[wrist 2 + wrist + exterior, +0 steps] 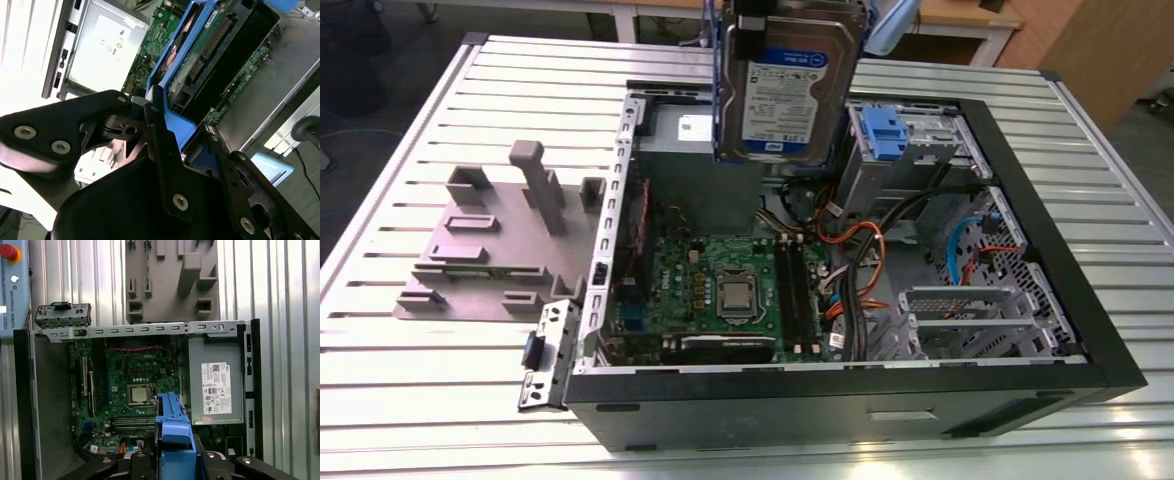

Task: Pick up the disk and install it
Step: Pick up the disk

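Note:
The disk (pixel 787 90), a silver hard drive with a white-and-blue label in a blue carrier bracket, hangs upright above the rear part of the open computer case (pixel 854 385). In the second wrist view my gripper (pixel 182 130) is shut on the disk (pixel 200 65), its black fingers (pixel 159 145) clamped on the blue bracket's end. In the first wrist view the disk's blue bracket (pixel 174 430) sits between the gripper (pixel 175 460) parts, over the motherboard (pixel 130 385). A drive bay with a blue latch (pixel 887 130) lies just to the exterior view's right of the disk.
A grey plastic holder (pixel 494 240) with upright posts stands on the slatted table at the exterior view's left of the case. Inside the case are the motherboard (pixel 720 290), orange and black cables (pixel 854 250) and the power supply (pixel 217 385). A pendant with a red button (pixel 9 252) lies nearby.

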### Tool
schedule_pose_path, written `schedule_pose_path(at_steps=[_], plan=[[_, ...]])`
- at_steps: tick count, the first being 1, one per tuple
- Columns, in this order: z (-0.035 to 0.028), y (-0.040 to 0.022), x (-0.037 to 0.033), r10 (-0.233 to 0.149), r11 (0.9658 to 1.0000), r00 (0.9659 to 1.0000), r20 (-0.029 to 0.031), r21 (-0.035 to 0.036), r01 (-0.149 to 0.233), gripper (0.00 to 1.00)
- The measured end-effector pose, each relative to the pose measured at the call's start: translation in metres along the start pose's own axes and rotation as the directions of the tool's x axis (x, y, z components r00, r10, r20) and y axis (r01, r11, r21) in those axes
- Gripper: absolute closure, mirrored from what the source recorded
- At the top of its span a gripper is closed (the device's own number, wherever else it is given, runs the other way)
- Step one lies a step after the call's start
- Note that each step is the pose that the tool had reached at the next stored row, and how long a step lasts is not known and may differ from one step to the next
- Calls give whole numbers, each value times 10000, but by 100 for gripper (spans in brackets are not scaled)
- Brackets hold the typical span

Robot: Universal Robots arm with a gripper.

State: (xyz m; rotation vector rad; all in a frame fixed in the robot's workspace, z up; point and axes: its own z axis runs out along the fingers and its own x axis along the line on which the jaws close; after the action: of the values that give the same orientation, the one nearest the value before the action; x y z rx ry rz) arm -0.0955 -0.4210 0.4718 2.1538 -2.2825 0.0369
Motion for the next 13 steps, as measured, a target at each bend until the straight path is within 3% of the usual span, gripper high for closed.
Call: schedule_pose_path(at_steps=[7, 11, 13], plan=[[3, -59, 66, 25, 10000, 10000, 7, -11, -25, 64], [4, -75, 95, 29, 10000, 9998, 200, -34, -28, 64], [4, -82, 103, 29, 10000, 9997, 243, -37, -28, 64]])
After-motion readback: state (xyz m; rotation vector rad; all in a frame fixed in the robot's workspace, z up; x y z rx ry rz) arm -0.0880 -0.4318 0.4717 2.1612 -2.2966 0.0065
